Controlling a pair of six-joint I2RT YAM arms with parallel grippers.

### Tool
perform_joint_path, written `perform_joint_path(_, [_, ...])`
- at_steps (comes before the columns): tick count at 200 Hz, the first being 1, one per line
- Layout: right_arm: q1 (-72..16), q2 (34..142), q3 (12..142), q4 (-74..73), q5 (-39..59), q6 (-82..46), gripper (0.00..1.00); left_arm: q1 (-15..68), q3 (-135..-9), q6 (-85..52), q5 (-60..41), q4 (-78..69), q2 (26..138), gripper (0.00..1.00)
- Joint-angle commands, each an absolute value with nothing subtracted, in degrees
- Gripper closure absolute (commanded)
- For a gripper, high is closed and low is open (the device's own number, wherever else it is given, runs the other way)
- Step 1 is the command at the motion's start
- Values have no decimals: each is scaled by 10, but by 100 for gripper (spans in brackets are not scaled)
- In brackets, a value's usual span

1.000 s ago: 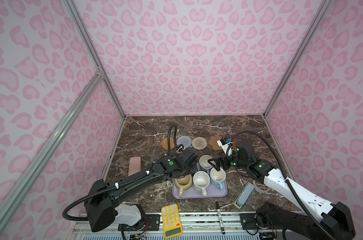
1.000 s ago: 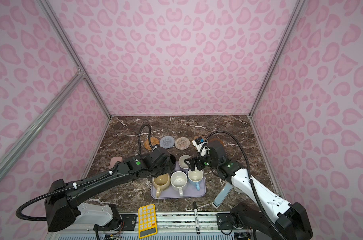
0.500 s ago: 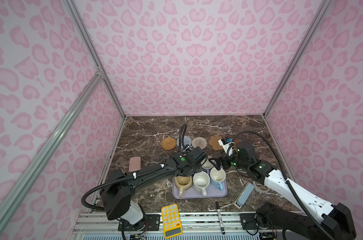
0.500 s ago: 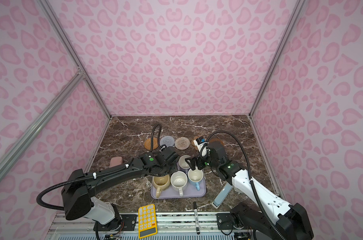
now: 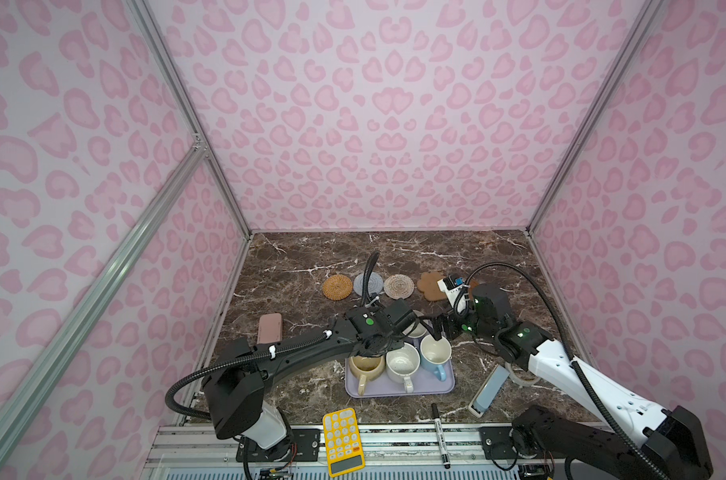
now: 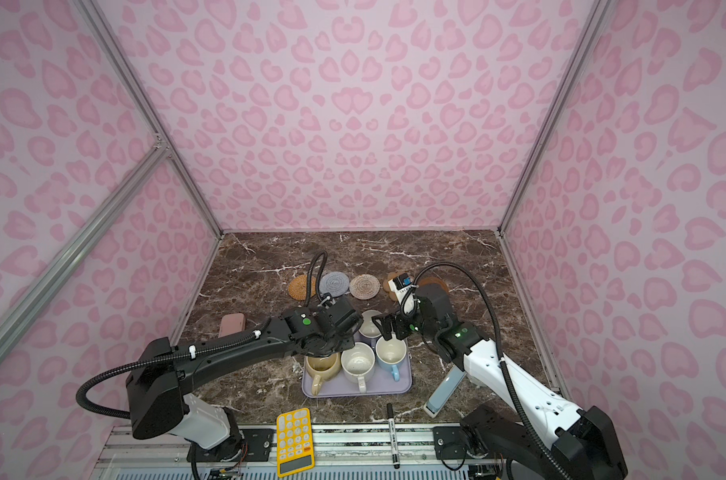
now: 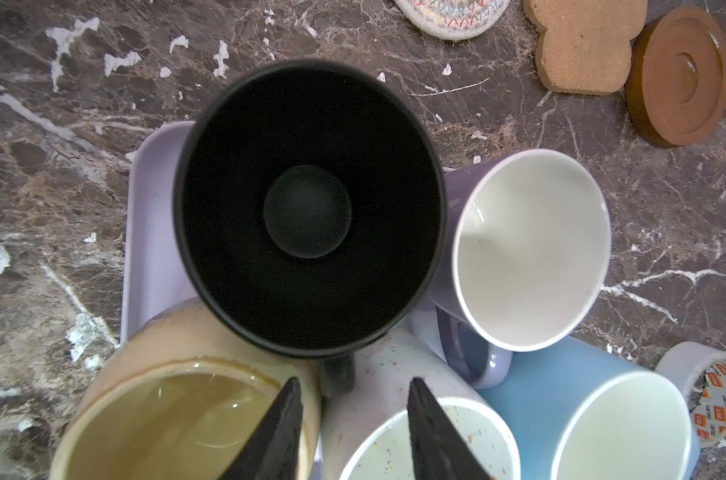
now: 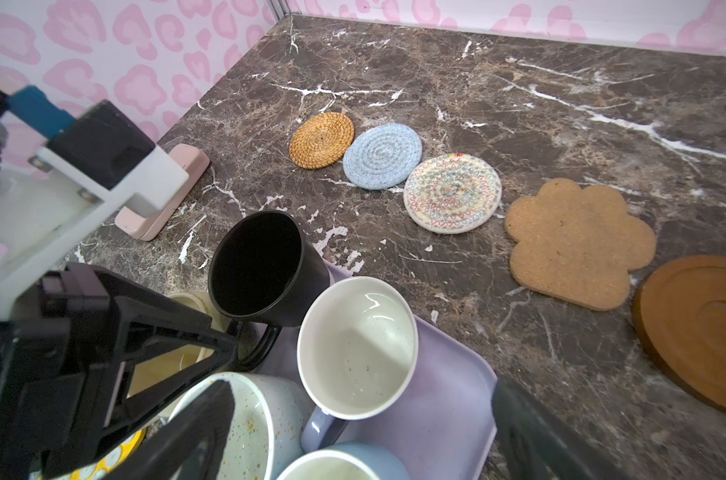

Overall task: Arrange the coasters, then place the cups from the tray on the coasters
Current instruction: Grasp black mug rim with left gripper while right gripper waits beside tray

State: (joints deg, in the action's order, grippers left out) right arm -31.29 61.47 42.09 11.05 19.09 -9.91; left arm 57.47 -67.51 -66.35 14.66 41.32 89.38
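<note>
A pink case (image 5: 270,328) lies far left on the table (image 5: 311,257). At the front edge are a yellow calculator (image 5: 342,440) and a marker (image 5: 438,432). The left wrist view shows none of these.

The coasters lie in a close row on the table behind the tray (image 5: 394,390). Only the right wrist view shows all five uncovered: orange coaster (image 8: 322,140), grey coaster (image 8: 382,156), cream coaster (image 8: 453,192), flower coaster (image 8: 577,243) and wooden disc (image 8: 702,332). In a top view a cable crosses the grey one, and the right arm's camera covers much of the last two.

The black mug (image 7: 307,208) sits at the tray's back left. It is hidden under the left arm in both top views, while the left wrist view looks straight into it. The left fingers (image 7: 280,436) stand narrow on either side of its handle, and I cannot tell whether they pinch it. The front row on the tray holds the beige mug (image 5: 366,365), speckled mug (image 5: 402,361) and blue mug (image 5: 435,351). The lavender mug (image 7: 527,249) stands behind them at the back right. The right fingers (image 8: 195,428) are spread wide over that mug and hold nothing.

Right of the tray, the left wrist view shows a tape ring (image 7: 714,399) with orange-red printed marks inside its core, too small to read. In the top views only an arc of it shows under the right arm, beside a blue-grey case (image 5: 488,388). The print on the marker's barrel and on the calculator's keys cannot be read.
</note>
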Motion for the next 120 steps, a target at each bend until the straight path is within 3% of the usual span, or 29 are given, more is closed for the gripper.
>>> perform_joint_path(1, [-313,615,418,98,188,-100,1,575,-674,-673,173,423,900,56])
perform_joint_path(120, [-314,614,413,98,168,-101,1,570,-713,-649,197,433,962,63])
